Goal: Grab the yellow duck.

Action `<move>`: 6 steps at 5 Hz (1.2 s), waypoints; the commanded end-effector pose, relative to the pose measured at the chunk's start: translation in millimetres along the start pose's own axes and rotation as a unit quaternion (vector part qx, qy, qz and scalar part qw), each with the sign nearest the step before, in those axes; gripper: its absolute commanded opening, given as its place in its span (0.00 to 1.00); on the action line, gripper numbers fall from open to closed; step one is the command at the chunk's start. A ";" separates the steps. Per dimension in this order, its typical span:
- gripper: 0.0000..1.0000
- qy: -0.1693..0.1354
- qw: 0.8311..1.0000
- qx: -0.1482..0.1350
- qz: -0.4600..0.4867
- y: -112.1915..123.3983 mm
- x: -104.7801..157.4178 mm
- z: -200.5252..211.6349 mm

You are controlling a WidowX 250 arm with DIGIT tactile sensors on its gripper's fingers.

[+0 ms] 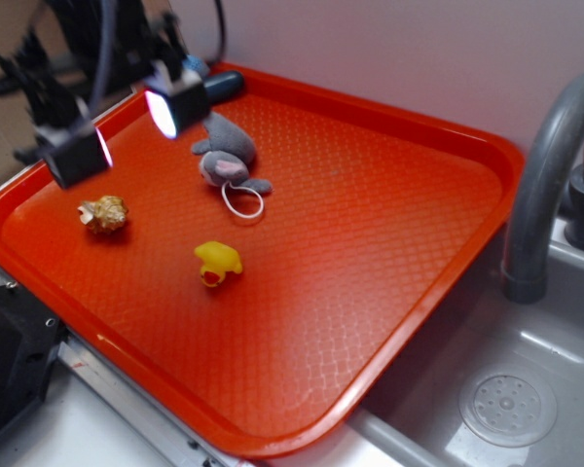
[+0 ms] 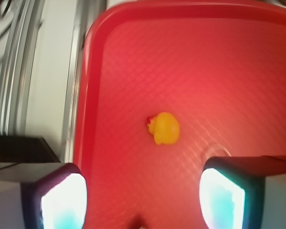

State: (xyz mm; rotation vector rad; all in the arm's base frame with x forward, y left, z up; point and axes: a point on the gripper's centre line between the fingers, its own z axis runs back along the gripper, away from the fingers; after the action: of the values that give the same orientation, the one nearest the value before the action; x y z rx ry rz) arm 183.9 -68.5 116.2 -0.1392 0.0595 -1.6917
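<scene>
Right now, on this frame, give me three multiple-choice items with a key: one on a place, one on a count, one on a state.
1. Where is the yellow duck?
A. on the red tray
B. in the sink
C. between the claw's pads

2. How many small things lie on the tray?
A. one
B. four
C. five

3. How is the claw?
A. shut on the duck
B. open and empty
C. shut on the grey plush toy

Key: 1 A, the duck sits on bare tray surface. 2 B, the duck, the plush toy, a tan lumpy object and a dark blue cylinder. 3 B, the wrist view shows both pads wide apart, the duck lying clear of them.
</scene>
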 end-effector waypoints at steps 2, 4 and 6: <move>1.00 0.037 0.997 -0.008 -0.071 8.0 9.8 -57.8; 1.00 0.060 0.995 -0.025 -0.077 15.7 13.6 -86.0; 0.00 0.071 0.994 -0.024 -0.080 13.9 17.0 -89.8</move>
State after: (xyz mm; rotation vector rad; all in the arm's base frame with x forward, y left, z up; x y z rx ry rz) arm 197.2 -89.8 25.7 -0.0615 0.1958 -1.8480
